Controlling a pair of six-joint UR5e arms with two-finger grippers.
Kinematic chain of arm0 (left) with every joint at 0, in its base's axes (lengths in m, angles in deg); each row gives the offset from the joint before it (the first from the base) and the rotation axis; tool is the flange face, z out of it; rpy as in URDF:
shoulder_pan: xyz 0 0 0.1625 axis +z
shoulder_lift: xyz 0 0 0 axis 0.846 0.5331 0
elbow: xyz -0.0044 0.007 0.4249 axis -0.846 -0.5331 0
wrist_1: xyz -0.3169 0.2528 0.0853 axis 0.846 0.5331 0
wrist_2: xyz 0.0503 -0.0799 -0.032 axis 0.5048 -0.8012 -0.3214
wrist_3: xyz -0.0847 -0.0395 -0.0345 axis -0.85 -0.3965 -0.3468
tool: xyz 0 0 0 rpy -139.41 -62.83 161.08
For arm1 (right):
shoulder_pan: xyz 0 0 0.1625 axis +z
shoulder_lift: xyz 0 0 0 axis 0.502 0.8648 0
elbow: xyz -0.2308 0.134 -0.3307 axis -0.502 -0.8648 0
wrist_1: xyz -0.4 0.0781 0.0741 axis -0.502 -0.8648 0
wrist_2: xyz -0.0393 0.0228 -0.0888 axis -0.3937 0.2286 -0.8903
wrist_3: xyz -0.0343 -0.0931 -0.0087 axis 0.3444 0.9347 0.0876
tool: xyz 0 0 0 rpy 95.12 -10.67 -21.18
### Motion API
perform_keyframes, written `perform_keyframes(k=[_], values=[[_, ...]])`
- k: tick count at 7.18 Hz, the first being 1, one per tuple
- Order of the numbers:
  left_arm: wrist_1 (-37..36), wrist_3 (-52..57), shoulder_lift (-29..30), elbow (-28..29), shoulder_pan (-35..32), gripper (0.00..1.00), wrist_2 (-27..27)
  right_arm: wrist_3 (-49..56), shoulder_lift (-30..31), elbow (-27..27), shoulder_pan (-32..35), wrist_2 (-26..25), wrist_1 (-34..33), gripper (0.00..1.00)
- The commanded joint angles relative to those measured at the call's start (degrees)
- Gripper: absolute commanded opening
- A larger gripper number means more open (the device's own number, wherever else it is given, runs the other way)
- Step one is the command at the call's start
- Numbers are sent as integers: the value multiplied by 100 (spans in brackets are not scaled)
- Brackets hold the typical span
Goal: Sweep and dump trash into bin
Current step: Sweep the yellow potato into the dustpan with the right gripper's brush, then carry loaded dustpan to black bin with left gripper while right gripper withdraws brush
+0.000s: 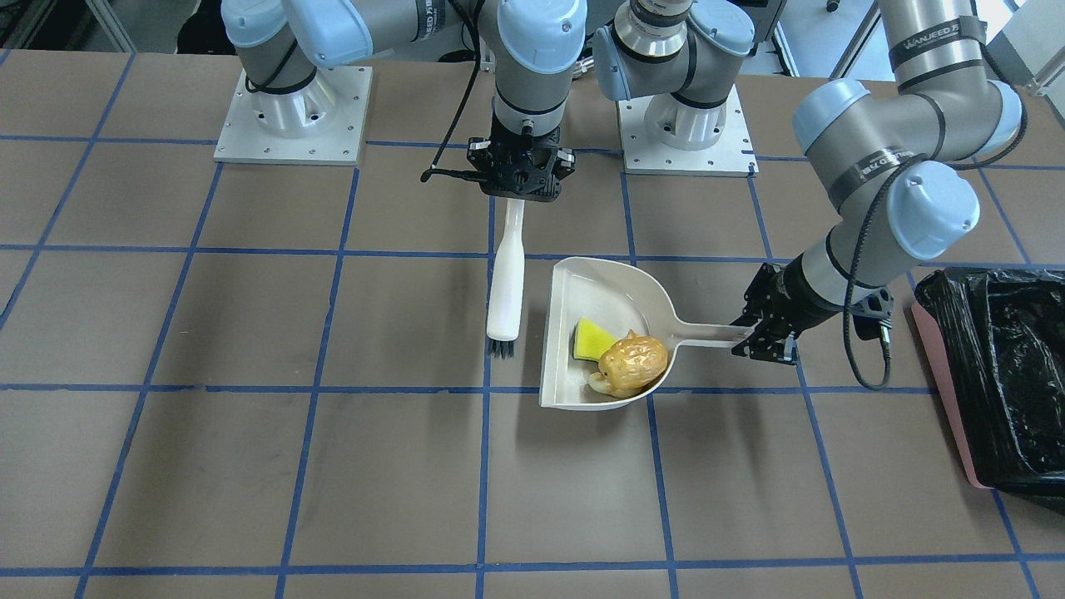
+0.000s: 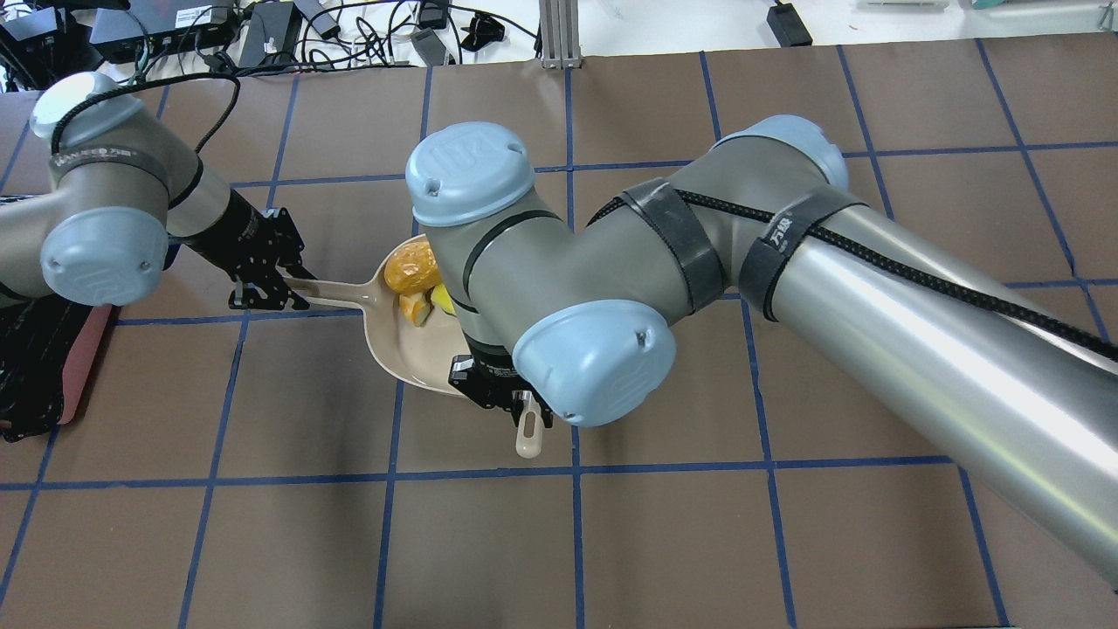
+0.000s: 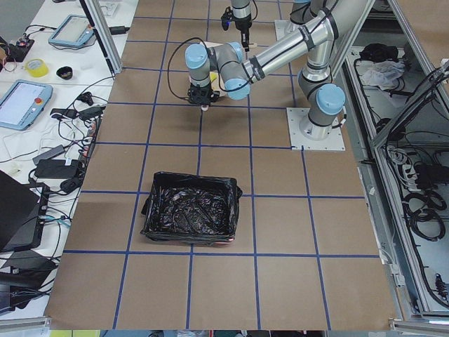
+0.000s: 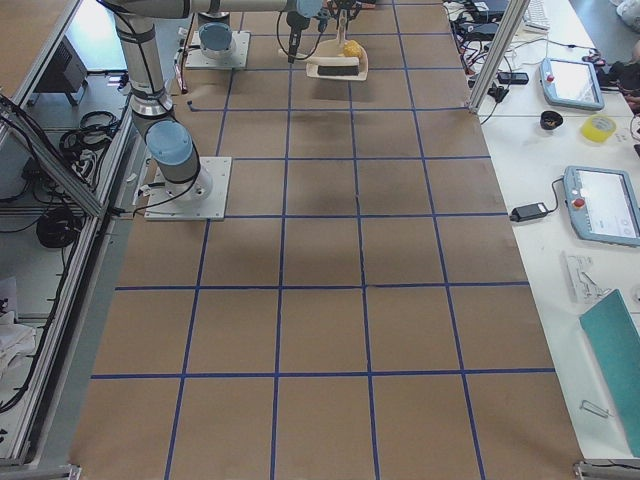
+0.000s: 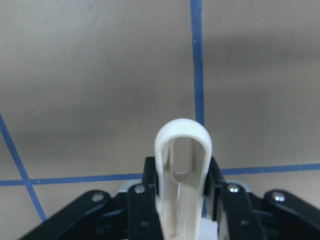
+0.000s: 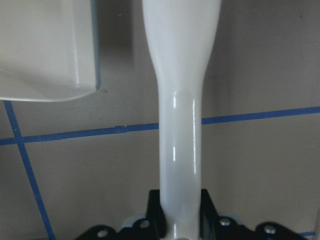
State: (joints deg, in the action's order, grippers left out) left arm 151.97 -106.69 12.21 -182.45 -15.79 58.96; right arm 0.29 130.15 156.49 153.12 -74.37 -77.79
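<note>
A beige dustpan [image 1: 582,287] is held above the table and holds all the trash: a golden-brown roll [image 1: 632,362], a yellow wedge [image 1: 592,339] and a pale croissant-like piece [image 1: 599,383] half hidden under the roll. My left gripper [image 1: 761,337] is shut on the dustpan handle [image 5: 182,150]. My right gripper [image 1: 516,195] is shut on the handle of a white brush [image 1: 506,283]. The brush's black bristles [image 1: 501,348] hang in the air just beside the pan's open mouth. The bin [image 1: 1007,374], pink with a black bag, stands beyond my left arm, apart from the pan.
The brown table carries a blue tape grid. Both arm bases [image 1: 291,116] stand at the robot's edge. In the overhead view my right arm [image 2: 786,262] covers much of the pan. The bin also shows in the exterior left view [image 3: 189,217].
</note>
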Motion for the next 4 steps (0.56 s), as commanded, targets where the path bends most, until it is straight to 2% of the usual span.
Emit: perform_keyframes(k=[1,3,4], values=[[530,76,-2,617,412,0,-73,635,75,-185,-448,-189,396,0],[881,435,24,1040,825,0,-73,1390,155,-222,-1159,-198,468,0],[997,707,120,1242,1097,0,-64,1943,164,-230,-1833,-199,486,0]])
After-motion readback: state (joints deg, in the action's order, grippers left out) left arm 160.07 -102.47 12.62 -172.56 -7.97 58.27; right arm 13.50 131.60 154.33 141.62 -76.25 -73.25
